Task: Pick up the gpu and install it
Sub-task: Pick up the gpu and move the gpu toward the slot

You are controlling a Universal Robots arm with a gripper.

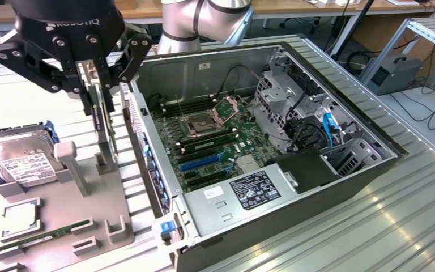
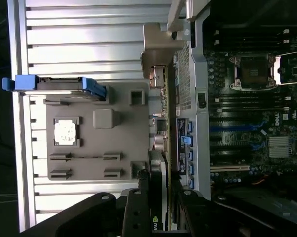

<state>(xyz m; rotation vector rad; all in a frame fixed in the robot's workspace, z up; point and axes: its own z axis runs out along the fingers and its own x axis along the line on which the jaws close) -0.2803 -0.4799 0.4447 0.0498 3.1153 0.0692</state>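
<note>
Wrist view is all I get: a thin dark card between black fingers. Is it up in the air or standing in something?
Observer: The gripper is shut on that thin green-black gpu card; it stands upright, lower end at the grey plastic holder.
Operator: What else does the holder carry?
Observer: A boxy silver hard drive with a white label on its face.
Operator: Anything more?
Observer: A long narrow green RAM stick, standing on its long edge.

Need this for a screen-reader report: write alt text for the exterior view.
The gripper grips the gpu, standing on edge at the grey holder tray, beside the open computer case. A hard drive sits in the tray.
</note>
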